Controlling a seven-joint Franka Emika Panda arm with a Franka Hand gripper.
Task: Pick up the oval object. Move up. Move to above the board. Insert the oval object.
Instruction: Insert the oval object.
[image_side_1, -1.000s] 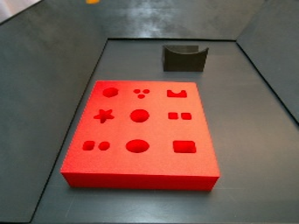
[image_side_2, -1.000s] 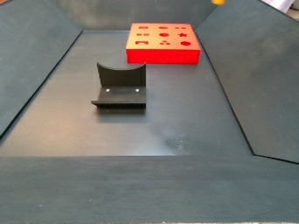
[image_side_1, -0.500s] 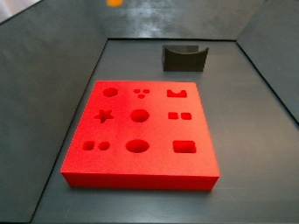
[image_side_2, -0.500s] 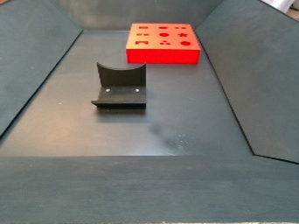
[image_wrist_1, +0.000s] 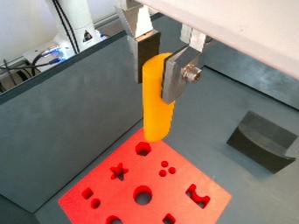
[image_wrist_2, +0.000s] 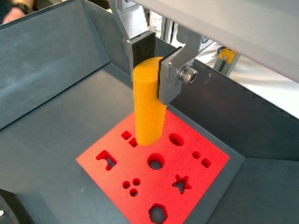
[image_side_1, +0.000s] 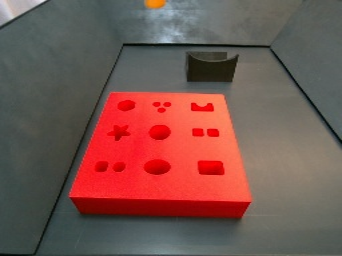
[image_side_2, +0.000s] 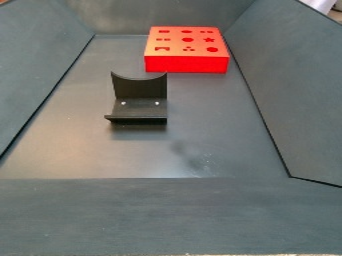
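My gripper (image_wrist_1: 162, 61) is shut on the oval object (image_wrist_1: 156, 101), a tall orange-yellow peg that hangs upright from the jaws; it shows in both wrist views (image_wrist_2: 147, 105). It hangs high above the board (image_wrist_1: 140, 179), a flat bright red block with shaped holes, seen in both wrist views (image_wrist_2: 158, 162) and both side views (image_side_1: 160, 150) (image_side_2: 186, 49). In a side view only the peg's orange tip (image_side_1: 155, 4) shows at the upper edge, and the gripper is out of frame. In the side view (image_side_2: 186, 49) neither peg nor gripper shows.
The dark fixture stands on the grey floor beyond the board (image_side_1: 211, 65), also seen in a side view (image_side_2: 136, 98) and a wrist view (image_wrist_1: 264, 142). Sloping grey walls (image_side_1: 54, 45) enclose the floor.
In the side view the peg's orange tip has moved right along the upper edge, from far left of centre toward the middle. Board and fixture have not moved.
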